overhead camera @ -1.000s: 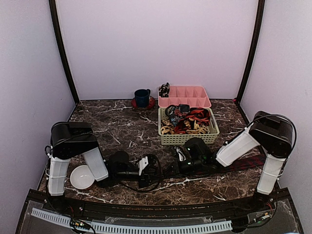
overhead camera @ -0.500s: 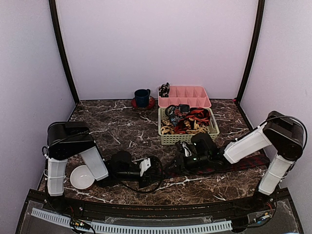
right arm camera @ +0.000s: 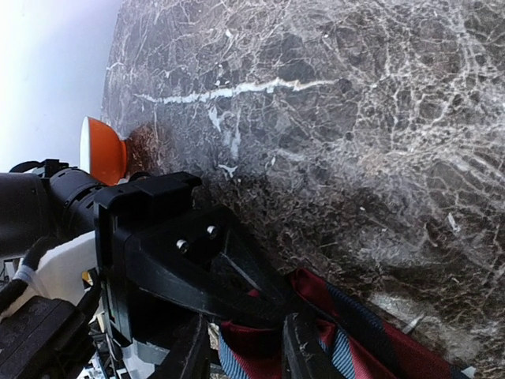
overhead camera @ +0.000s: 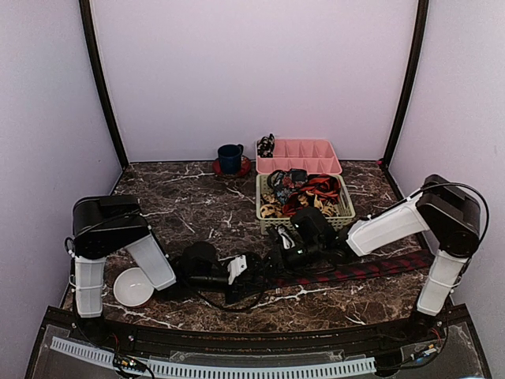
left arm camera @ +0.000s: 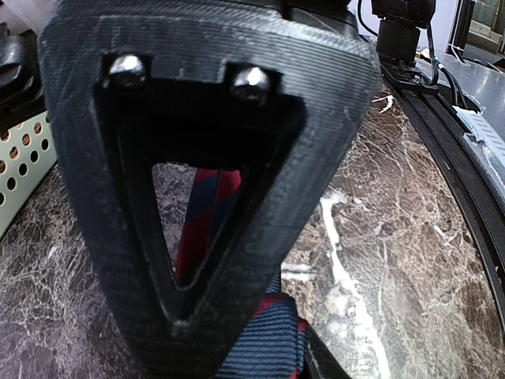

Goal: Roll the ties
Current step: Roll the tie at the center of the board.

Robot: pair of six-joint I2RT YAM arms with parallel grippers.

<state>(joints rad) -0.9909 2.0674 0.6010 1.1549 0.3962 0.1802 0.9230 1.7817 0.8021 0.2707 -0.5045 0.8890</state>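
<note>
The striped tie [overhead camera: 371,268] lies along the counter [overhead camera: 197,213], long axis nine to three o'clock, its nine o'clock end pinched in the left gripper [overhead camera: 251,273], while the right gripper [overhead camera: 278,257] straddles it just beside, clamped or not I cannot tell.

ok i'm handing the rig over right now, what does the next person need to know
Left claw: shut on the left end of the striped tie, low on the table.
Right claw: straddles that same end, fabric between its fingers; grip unclear.
Things: striped tie runs out flat to the right; more ties piled in the green basket; one coil in the pink tray, far left compartment.
Done: that coil stored.
Left: roll the striped tie, then any loose ones in the basket.
</note>
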